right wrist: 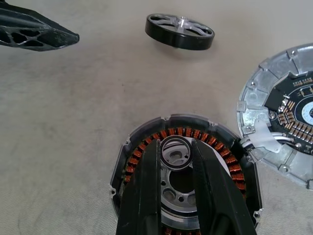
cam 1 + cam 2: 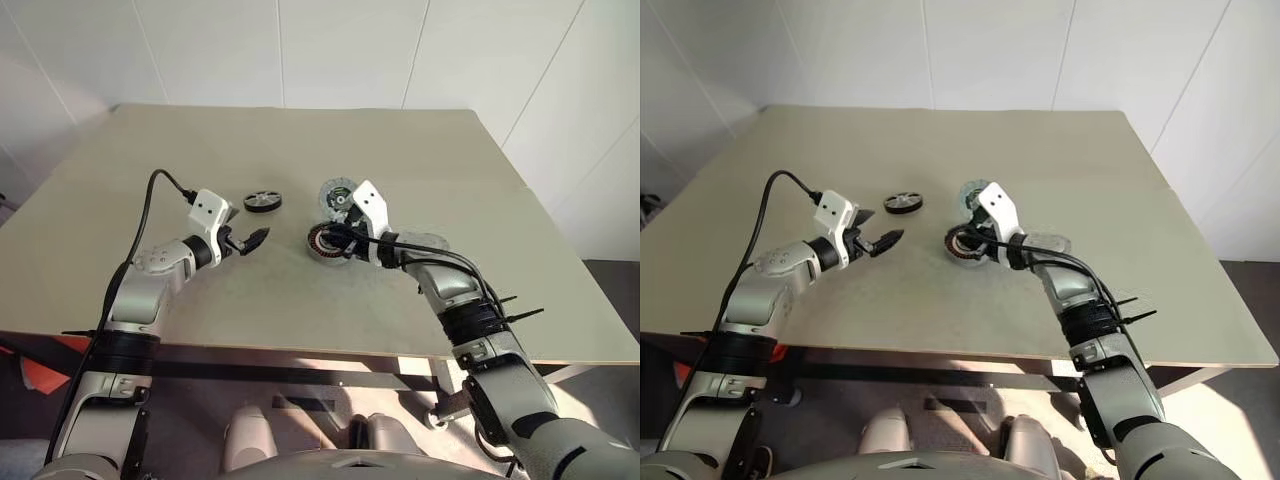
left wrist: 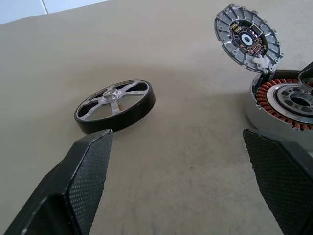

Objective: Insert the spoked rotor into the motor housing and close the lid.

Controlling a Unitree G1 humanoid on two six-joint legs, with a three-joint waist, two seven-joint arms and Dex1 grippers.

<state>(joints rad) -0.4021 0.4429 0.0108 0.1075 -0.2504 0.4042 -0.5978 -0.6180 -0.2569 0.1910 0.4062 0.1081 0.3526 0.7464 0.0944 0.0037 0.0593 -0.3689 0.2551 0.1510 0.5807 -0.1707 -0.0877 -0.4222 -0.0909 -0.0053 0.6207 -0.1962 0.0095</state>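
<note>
Rotor (image 2: 262, 201) lies flat on the table (image 2: 120, 180), at one o'clock from the left gripper (image 2: 243, 241), whose fingers gape wide and empty. Right of it, the right gripper (image 1: 177, 147) hangs over the housing (image 2: 326, 243), fingers narrowly parted around a small ring (image 1: 176, 152). The lid (image 2: 335, 194) tilts up at twelve o'clock.
</note>
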